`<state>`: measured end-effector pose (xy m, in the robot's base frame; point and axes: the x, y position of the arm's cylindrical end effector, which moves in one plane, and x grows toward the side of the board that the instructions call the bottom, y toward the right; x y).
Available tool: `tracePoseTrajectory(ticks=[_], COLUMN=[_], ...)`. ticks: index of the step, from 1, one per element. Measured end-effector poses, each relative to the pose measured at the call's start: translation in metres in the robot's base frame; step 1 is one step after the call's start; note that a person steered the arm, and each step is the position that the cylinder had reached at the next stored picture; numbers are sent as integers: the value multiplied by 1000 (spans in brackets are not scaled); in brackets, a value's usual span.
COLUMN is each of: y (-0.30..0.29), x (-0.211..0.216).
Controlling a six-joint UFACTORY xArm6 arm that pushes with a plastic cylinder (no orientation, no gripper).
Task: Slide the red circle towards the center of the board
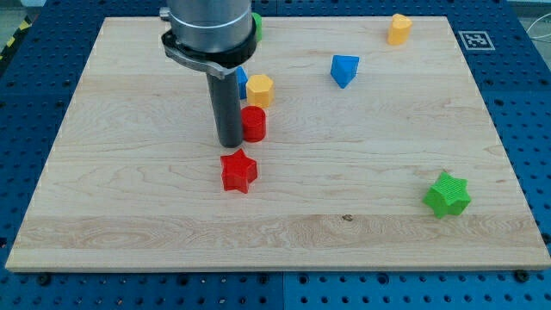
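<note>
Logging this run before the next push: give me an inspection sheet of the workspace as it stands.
Surface: light wooden board, on a blue perforated table.
Job's things: red circle block, touching the view's right side of my tip, left of centre.
Clutter: red star block; yellow hexagon block; blue block; yellow block; green star block; blue and green blocks partly hidden behind the arm.
Grippers: none; my tip on the board.
Cables: a thin pale one at the top right edge, beyond the table.
Surroundings: printed marker tag at the top right corner.

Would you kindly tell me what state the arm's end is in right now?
No gripper: my tip holds nothing and sits against the view's left side of the red circle, above the red star.
</note>
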<state>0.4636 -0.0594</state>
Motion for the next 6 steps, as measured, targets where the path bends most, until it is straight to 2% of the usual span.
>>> tracePoseTrajectory(ticks=[1, 4, 6], y=[13, 10, 11], x=[12, -31, -19])
